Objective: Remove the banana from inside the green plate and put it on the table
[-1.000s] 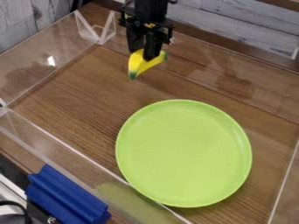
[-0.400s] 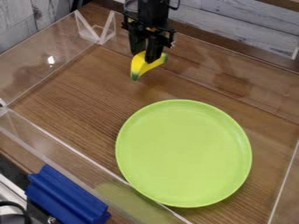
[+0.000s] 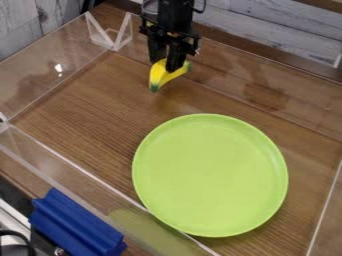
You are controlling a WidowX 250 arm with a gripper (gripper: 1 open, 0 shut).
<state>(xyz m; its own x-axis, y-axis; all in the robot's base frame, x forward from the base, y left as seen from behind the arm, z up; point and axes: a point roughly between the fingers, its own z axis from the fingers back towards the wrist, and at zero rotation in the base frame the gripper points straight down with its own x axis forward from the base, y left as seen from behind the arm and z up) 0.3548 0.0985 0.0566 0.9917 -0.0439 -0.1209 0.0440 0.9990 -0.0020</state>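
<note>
Banana (image 3: 166,74) hung yellow and tilted between the fingers of the claw (image 3: 170,66), which was clamped on it from above, the fruit's lower dark tip reaching down toward the table (image 3: 94,120); whether that tip touched the wood could not be told.

Nearest the camera, far below and left of the claw, a blue object (image 3: 74,232) sat outside the enclosure by the front clear acrylic wall (image 3: 80,185). Closer to the claw, below and slightly right of it, the green plate (image 3: 210,174) lay flat on the brown wood-grain surface with nothing on it, well apart from the banana. The streaked tabletop ran on beneath the claw, bounded by clear walls on the left and right. Behind and left of the claw stood a clear acrylic bracket (image 3: 112,34) against the far edge.

No readable writing or labels showed anywhere.

The black arm (image 3: 170,14) came down from the top of the view, its claw pointing straight down at the table.
</note>
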